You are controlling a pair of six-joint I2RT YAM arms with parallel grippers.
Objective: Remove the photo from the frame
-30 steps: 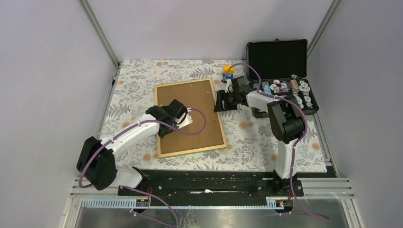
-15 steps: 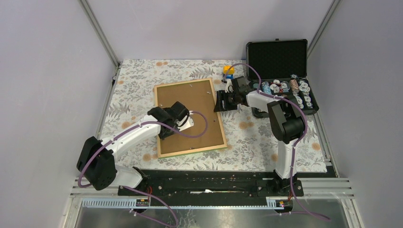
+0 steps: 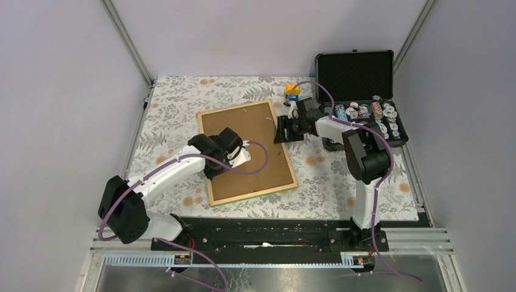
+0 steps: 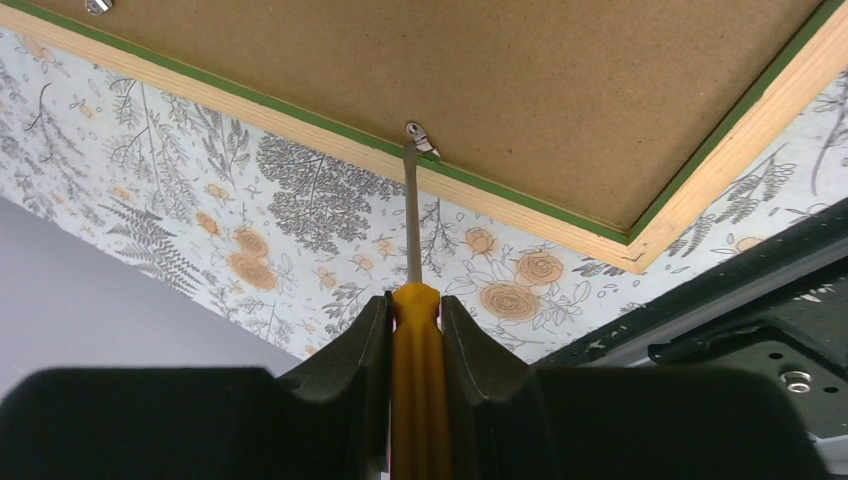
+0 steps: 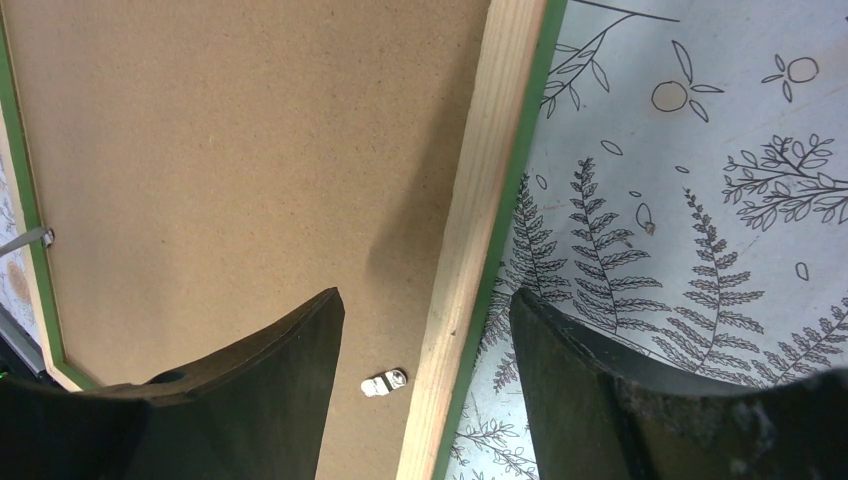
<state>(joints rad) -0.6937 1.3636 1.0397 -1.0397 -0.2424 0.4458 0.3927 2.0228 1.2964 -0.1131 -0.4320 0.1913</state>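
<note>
- Frame (image 4: 500,90) end of the tool first: thin metal shaft of a screwdriver (image 4: 417,370) reaching out to a metal clip (image 4: 421,138) at the edge of the brown board, tip at or on it; contact too fine to confirm.
- Left gripper (image 4: 413,310) clamped on the yellow handle, one black finger pressed to each side, shaft pointing straight ahead.
- Right gripper (image 5: 425,300) spread wide and holding nothing, one finger over the brown board, the other over the floral tablecloth (image 5: 700,200), light wood rim running between them; touching or hovering, cannot tell.
- Just inside that rim, a second clip (image 5: 384,382) flat on the board, between the right fingers.
- Board back facing up, thin green line inside the wood rim, whole frame flat on the floral tablecloth, left of centre and skewed, near left corner swung toward the arm bases.
- Left arm (image 3: 164,173) stretched over the frame's near left part; right arm (image 3: 365,158) folded back, wrist at the frame's far right edge.
- Black case (image 3: 353,73) open at the far right corner, lid up, round chips (image 3: 371,112) in its tray, apart from the frame.
- Small yellow and blue item (image 3: 292,91) on the tablecloth beyond the right gripper, between frame and case.
</note>
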